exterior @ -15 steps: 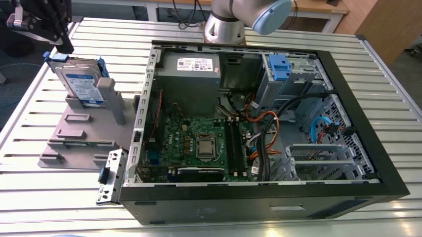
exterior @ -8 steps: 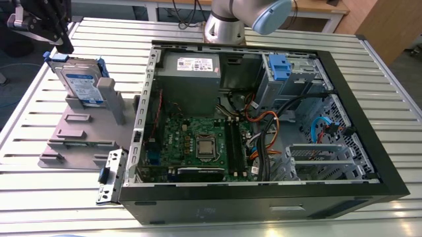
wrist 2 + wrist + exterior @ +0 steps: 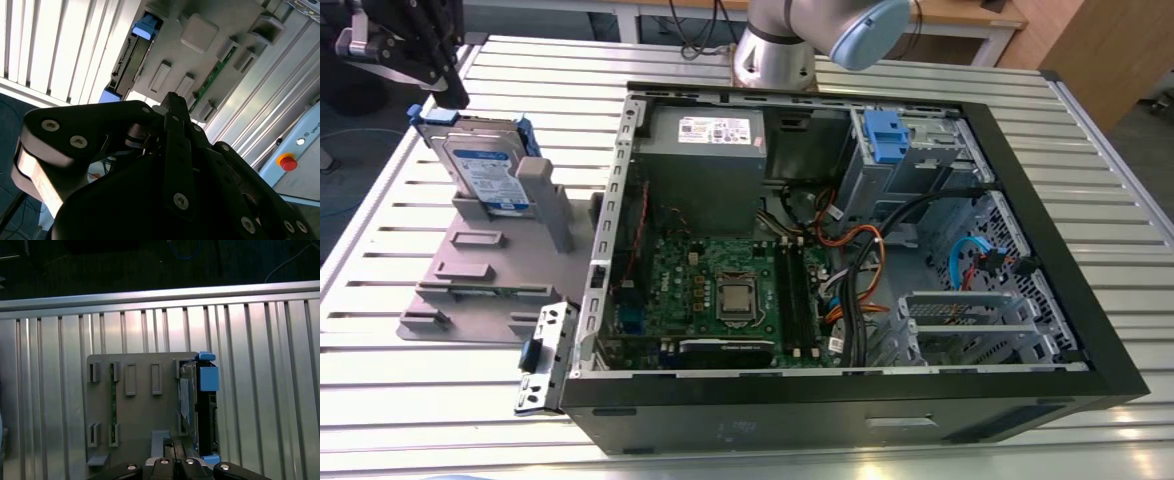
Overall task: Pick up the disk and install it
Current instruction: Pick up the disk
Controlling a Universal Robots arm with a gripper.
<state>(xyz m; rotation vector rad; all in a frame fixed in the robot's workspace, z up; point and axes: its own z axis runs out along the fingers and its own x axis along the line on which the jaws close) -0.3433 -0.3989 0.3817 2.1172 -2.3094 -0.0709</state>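
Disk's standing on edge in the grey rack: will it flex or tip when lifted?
The disk looks like a rigid metal slab, probably no flex. It stands on edge between posts of the grey rack, so it likely won't tip until clear. Its blue bracket looks plastic and may give.

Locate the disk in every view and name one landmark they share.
Exterior view: the disk stands upright in the grey stand, on the exterior view's left.
First wrist view: disk edge-on along the grey stand's edge.
Second wrist view: disk edge-on beside the grey stand.
Shared landmark: the grey stand.
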